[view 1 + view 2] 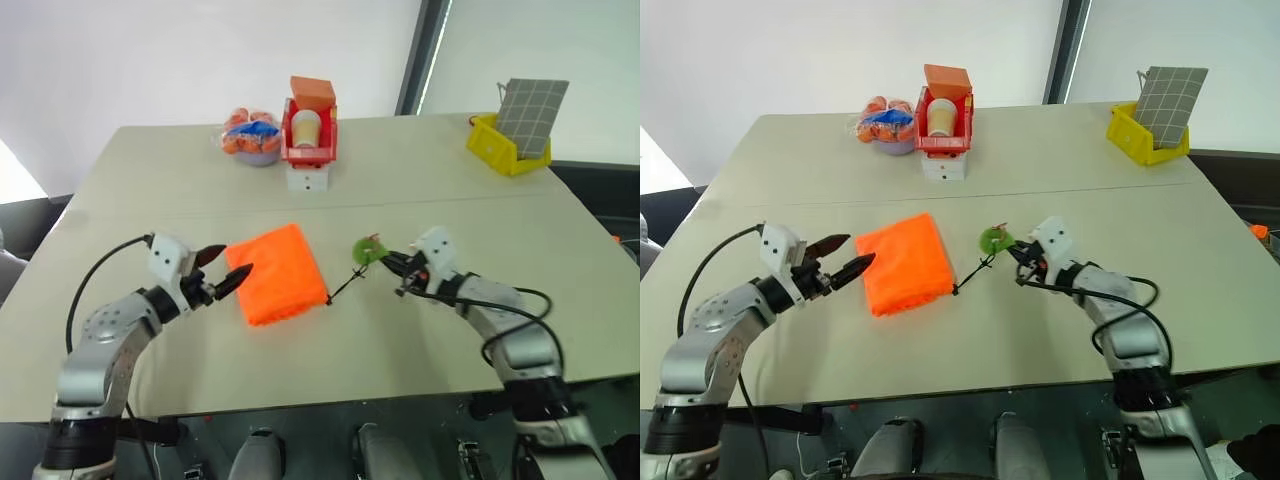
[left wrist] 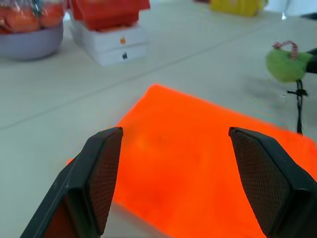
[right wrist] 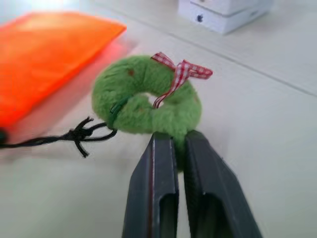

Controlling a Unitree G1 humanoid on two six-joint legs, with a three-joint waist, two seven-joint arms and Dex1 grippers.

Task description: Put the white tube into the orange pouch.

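The left pincer (image 1: 228, 269) stands wide at the left edge of the orange pouch (image 1: 277, 272), which lies flat on the bench (image 1: 420, 170). Right of the pouch, the right pincer (image 3: 179, 144) is clamped on the green ring tag (image 3: 148, 96) of its cord (image 1: 343, 287).

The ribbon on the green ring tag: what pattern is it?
Red-and-white gingham check on the ribbon, clearest in the right wrist view.

Both eye views look down from above the near edge of the beige table, facing the flat neon-orange fabric pouch (image 1: 276, 272) at mid-distance. Each wrist view sits low beside it, close, from opposite sides.
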